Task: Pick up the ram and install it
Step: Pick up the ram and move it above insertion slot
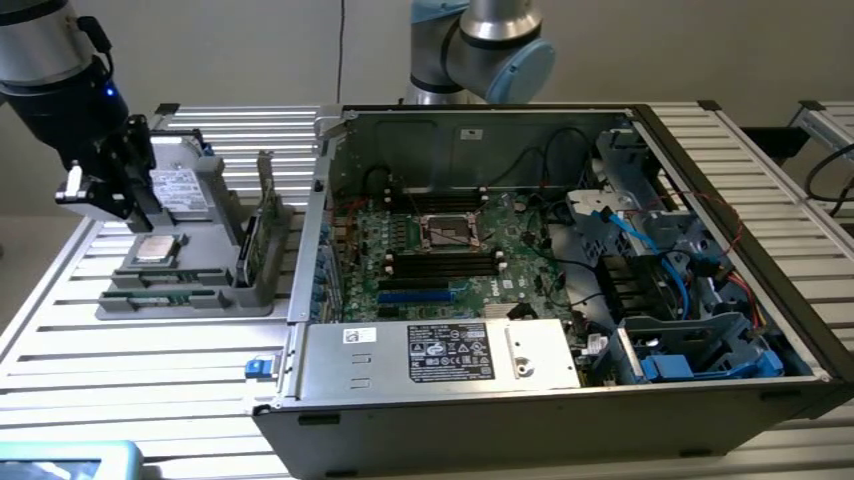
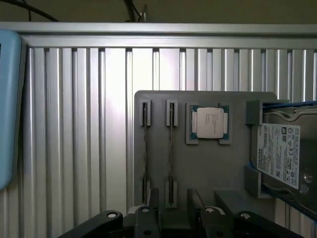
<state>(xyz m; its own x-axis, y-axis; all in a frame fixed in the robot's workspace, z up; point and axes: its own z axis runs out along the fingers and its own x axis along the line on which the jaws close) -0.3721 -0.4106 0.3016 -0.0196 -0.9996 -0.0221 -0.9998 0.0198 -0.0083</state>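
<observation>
Wrist view: ram (image 2: 170, 148) lengthwise toward gripper (image 2: 173, 204)

The tray (image 2: 213, 168) is shown in plain grey, the table (image 1: 134, 350) in silver with ribbed stripes, the motherboard (image 1: 521, 245) in green, the cables (image 1: 627, 228) in blue, the gripper (image 2: 173, 220) in black, and the processor (image 2: 209, 122) in silver edged with green.

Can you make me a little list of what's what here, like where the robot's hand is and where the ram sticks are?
gripper: open, holding nothing, over one end of the gray tray
ram: two sticks on edge in tray slots, not picked up
beside them: processor chip, then hard drive
computer case: open, motherboard showing
</observation>
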